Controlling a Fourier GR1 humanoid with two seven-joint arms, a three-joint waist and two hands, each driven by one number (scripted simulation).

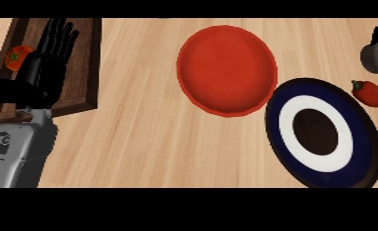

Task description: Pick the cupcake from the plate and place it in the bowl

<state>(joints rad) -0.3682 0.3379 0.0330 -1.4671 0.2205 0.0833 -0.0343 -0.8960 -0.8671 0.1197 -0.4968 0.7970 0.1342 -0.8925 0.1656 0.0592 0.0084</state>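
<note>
There is one red plate [227,70], one blue and white bowl [320,132], one dark wooden tray [80,60], one tomato at the left and one [365,92] red pepper at the right, one grey thing [370,55] and one black hand [49,55].

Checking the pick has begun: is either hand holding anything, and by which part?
Nothing is held. The left hand rests open, fingers up, at the view's left; the right hand is out of view.

Left hand [50,50] rests open over tray [87,75], beside red bowl [227,70], striped plate [284,125]
</note>
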